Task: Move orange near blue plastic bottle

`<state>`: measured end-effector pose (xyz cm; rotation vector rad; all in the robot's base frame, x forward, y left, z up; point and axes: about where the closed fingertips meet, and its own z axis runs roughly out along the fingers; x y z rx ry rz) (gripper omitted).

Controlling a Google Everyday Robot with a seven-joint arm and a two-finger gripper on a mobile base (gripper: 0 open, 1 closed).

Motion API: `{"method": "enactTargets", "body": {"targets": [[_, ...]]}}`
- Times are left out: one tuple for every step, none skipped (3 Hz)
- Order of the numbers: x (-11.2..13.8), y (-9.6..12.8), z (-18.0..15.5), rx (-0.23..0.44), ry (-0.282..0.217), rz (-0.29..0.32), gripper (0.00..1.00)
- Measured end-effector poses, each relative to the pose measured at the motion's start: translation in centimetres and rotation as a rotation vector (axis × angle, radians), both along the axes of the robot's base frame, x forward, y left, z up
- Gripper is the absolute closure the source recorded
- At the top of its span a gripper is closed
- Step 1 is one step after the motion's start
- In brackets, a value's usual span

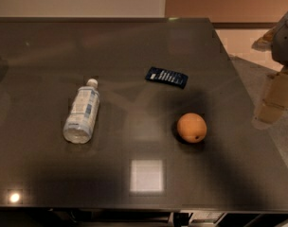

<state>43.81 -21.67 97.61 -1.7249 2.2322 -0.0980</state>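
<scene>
Orange (pixel 192 127) sits on the bench (pixel 49 174), well apart from the capped blue plastic bottle (pixel 82 117) lying flat, with the gripper (pixel 275 98) at the right edge — open.

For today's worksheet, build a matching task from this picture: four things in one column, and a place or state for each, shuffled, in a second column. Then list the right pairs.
Things
1. orange
2. blue plastic bottle
3. dark blue packet
4. end effector

Places or states
A. lying on its side on the left part of the table
B. at the picture's right edge, seen past the table's right side
C. flat, near the middle, farther back than the fruit
D. right of centre, touching nothing else

Pairs: 1-D, 2-A, 3-C, 4-B
</scene>
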Motion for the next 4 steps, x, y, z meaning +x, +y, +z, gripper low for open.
{"method": "enactTargets", "body": {"targets": [[0.1, 0.3, -0.1, 0.008, -0.008, 0.002, 0.0], [0.3, 1.2, -1.7, 0.035, 0.007, 0.025, 0.0], [0.6, 3.1, -4.1, 0.064, 0.041, 0.068, 0.0], [0.7, 5.0, -6.5, 0.081, 0.072, 0.108, 0.0]]}}
